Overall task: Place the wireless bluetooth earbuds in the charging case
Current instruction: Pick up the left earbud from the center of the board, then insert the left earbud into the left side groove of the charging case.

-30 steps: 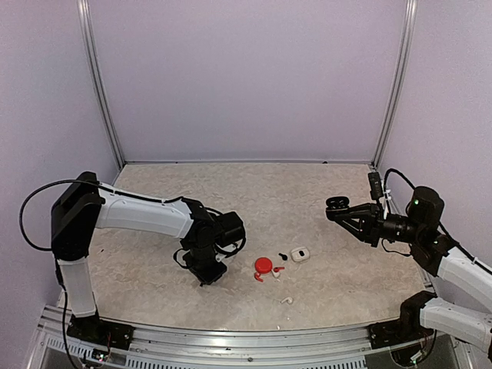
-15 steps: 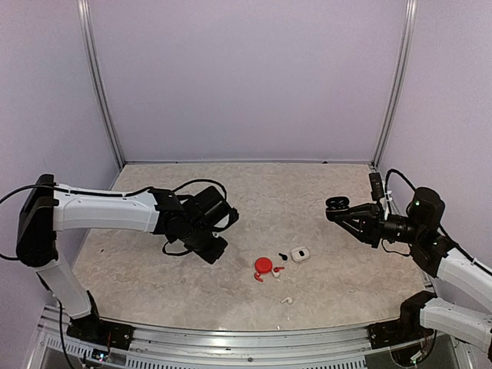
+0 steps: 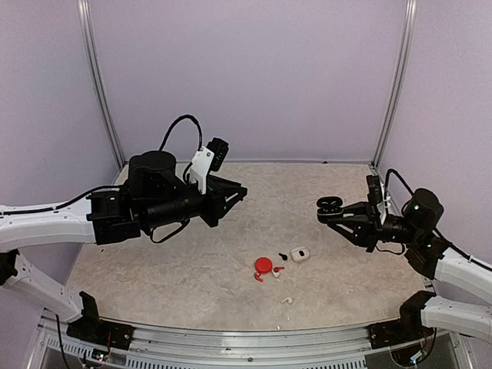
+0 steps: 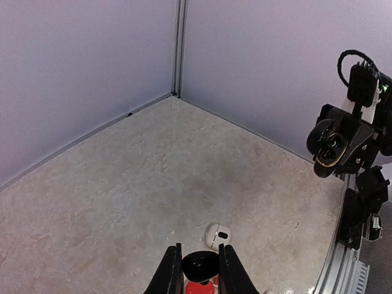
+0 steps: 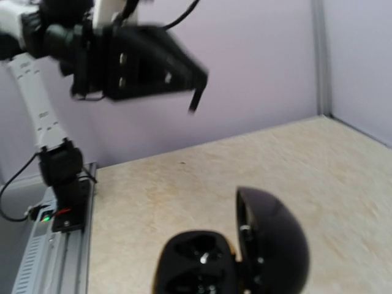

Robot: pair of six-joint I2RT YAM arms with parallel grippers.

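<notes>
Nearest the front edge of the surface, a white earbud is seen lying alone. Just beyond it a closed red case is set, with small red earbuds just beside it. Slightly farther and to the right, a loose black earbud lies just beside a white case.

Above and to the left of this cluster, the left gripper is carried well clear of the surface. Its jaws are closed on a held black earbud, which is pinched between the two fingers in the left wrist view.

On the right, the right gripper is held off the surface, facing the left one and well apart from it. Its jaws are clamped on the black charging case, whose lid stands open and upright beside the two exposed wells.
</notes>
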